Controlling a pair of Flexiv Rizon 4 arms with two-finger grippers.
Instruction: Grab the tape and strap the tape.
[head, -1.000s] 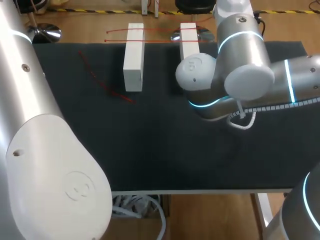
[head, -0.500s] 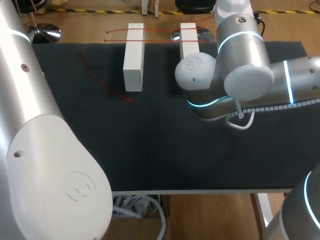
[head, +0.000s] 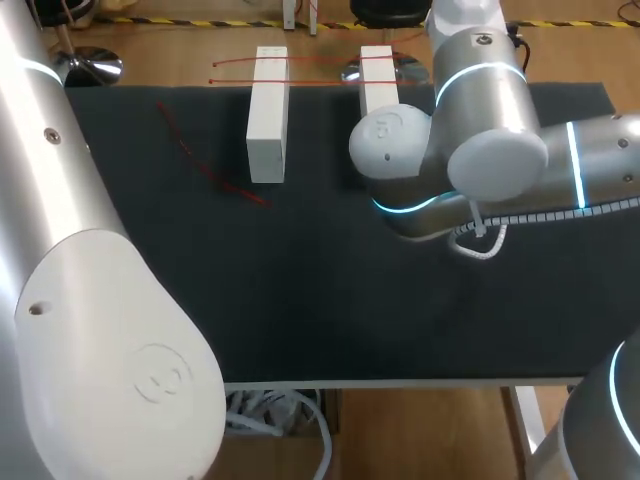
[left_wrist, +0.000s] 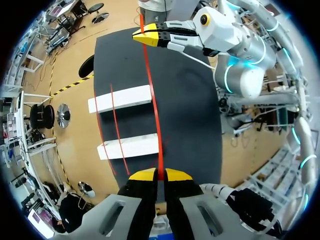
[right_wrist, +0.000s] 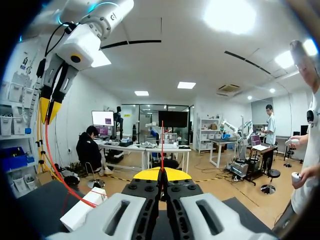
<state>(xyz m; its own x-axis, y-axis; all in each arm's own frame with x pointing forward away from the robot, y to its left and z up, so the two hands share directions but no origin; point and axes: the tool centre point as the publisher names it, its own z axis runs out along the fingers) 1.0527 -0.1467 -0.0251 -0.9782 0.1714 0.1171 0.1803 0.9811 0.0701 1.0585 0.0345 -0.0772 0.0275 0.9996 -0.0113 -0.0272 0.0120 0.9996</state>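
Tape (left_wrist: 152, 100) stretched taut over two white blocks (left_wrist: 120, 98) on the bench (left_wrist: 192, 95), left end effector (left_wrist: 161, 175) clenched on one end, right end effector (right_wrist: 161, 174) clenched on the other.

In the head view neither pair of jaws shows. The left arm (head: 100, 300) fills the near left and covers that side of the counter (head: 330, 290), and the right arm (head: 480, 150) hides the near end of the right white block (head: 376, 70). In the left wrist view the body behind the left jaws is cut off by the black rim. Where the red tape (left_wrist: 153, 100) ends inside the right jaws is too small to tell. In the right wrist view the body of the right jaws hides the low end of the tape's curve and much of a white block (right_wrist: 82, 207); which block it is cannot be told.
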